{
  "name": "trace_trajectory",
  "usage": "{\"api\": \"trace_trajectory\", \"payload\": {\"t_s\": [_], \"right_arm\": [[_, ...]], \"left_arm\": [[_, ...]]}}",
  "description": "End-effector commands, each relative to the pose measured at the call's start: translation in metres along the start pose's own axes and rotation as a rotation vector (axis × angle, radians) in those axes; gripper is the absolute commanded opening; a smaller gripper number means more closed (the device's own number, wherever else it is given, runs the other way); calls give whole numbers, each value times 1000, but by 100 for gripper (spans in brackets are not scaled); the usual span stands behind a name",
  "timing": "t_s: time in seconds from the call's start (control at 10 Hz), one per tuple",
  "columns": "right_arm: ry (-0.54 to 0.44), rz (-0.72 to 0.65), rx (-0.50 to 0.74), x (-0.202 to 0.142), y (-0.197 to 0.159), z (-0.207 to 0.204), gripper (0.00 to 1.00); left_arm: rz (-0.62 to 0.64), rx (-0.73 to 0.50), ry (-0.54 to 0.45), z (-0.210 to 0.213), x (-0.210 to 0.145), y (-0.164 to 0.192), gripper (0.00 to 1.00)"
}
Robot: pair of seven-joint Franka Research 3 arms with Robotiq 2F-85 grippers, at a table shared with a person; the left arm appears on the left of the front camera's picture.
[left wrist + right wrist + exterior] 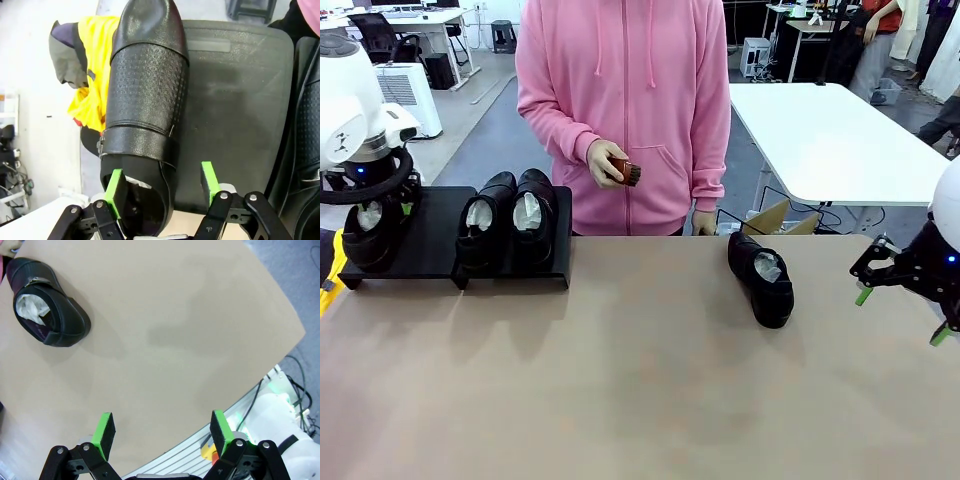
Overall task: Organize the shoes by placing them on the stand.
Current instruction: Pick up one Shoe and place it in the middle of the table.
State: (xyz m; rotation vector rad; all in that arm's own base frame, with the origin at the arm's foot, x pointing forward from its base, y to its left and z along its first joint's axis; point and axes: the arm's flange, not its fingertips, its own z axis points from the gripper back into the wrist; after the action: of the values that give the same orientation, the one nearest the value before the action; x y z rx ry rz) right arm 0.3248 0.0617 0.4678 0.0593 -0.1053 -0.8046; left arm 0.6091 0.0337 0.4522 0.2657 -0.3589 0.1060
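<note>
Front view: 3 shoes sit on the stand [440,250], long axes running toward the person; 2 [508,215] stand side by side, the third [370,235] sits at the left end under the left pincer [380,205]. A fourth shoe [762,277] lies on the table [640,390], well apart from the right pincer [900,300], which hangs wide and empty. Left wrist view: the shoe [145,100] points away from the left pincer [162,187], whose partly spread fingers [116,187] straddle its heel wall without squeezing. Right wrist view: the lone shoe [47,305] lies far from the empty, wide right pincer [162,432].
</note>
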Motion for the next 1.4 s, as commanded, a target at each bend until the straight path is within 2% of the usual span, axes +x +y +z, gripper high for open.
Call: {"api": "trace_trajectory", "payload": {"t_s": [0.0, 0.2, 0.3, 0.5, 0.6, 0.7, 0.9, 1.0, 1.2, 1.3], "right_arm": [[-1, 1, 19, 1, 1, -1, 100], [-1, 1, 19, 1, 1, -1, 100], [-1, 1, 19, 1, 1, -1, 100], [-1, 1, 19, 1, 1, -1, 100], [-1, 1, 19, 1, 1, -1, 100], [-1, 1, 19, 1, 1, -1, 100], [-1, 1, 19, 1, 1, -1, 100], [-1, 1, 19, 1, 1, -1, 100], [-1, 1, 19, 1, 1, -1, 100], [0, 0, 0, 0, 0, 0, 100]], "left_arm": [[0, 0, 2, -1, -1, 0, 76], [-51, -48, -45, 51, -16, -4, 76], [-3, -95, -29, 73, -23, -4, 76], [29, -159, 135, 96, -43, -8, 76], [16, -153, 221, 107, -55, -13, 76], [-35, -156, 293, 118, -68, -18, 76], [-172, -260, 377, 141, -93, -22, 76], [-214, -312, 451, 145, -95, -18, 76], [-168, -401, 472, 147, -95, -8, 76], [-130, -403, 451, 141, -91, -4, 76]]}}
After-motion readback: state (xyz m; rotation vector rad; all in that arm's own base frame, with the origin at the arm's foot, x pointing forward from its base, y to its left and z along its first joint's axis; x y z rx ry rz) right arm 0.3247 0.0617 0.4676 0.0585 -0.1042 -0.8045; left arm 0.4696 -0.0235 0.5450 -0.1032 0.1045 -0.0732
